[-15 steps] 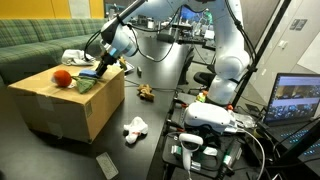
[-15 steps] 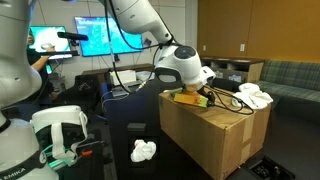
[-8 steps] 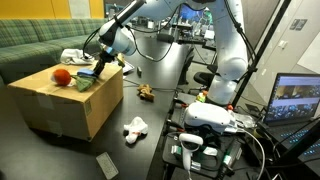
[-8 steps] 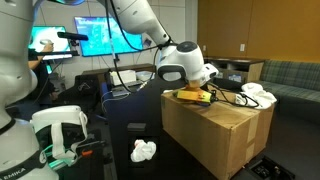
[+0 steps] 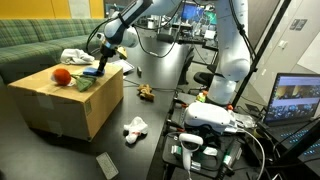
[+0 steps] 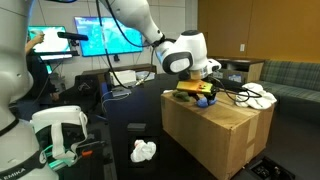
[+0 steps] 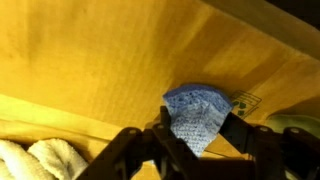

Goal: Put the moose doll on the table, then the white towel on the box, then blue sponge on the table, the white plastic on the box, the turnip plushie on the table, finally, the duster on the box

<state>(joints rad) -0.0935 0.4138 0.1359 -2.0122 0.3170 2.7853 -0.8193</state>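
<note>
Squarely between the tips of the claw [image 7: 197, 130]: blue sponge [image 7: 195, 108], clamped from both sides and bunched, long axis unreadable. Low over the box [image 7: 100, 60] top, contact unclear. Table [image 5: 150, 110] off to the side and lower; likely out past the edge, then down.
</note>
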